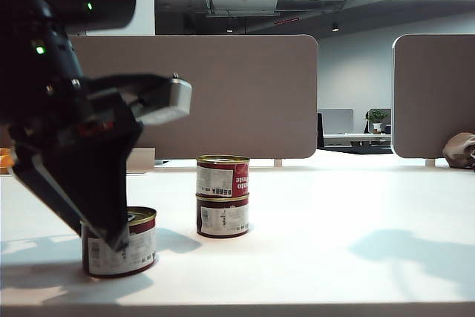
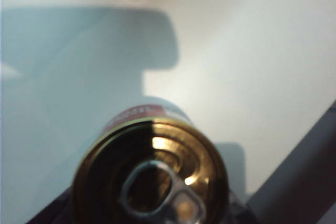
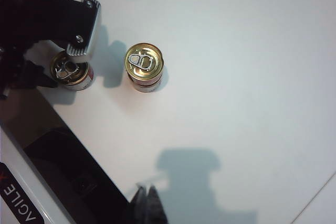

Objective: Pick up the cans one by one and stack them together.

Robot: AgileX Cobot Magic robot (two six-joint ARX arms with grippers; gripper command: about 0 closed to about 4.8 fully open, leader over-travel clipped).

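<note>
Two cans stand stacked mid-table, the upper can (image 1: 223, 177) on the lower can (image 1: 223, 216); the right wrist view shows the stack's gold lid (image 3: 144, 62). A third can (image 1: 141, 246) stands on the table at the front left. My left gripper (image 1: 119, 239) is down around it, jaws wide on either side, and its pull-tab lid (image 2: 152, 182) fills the left wrist view. My right gripper (image 3: 148, 192) hangs high over the table, shut and empty, and is out of the exterior view.
Grey partition panels (image 1: 245, 94) close off the back of the white table (image 1: 334, 220). A brown bag (image 1: 460, 150) lies at the far right and a white box (image 1: 141, 159) sits behind the left arm. The table's front edge runs near the third can.
</note>
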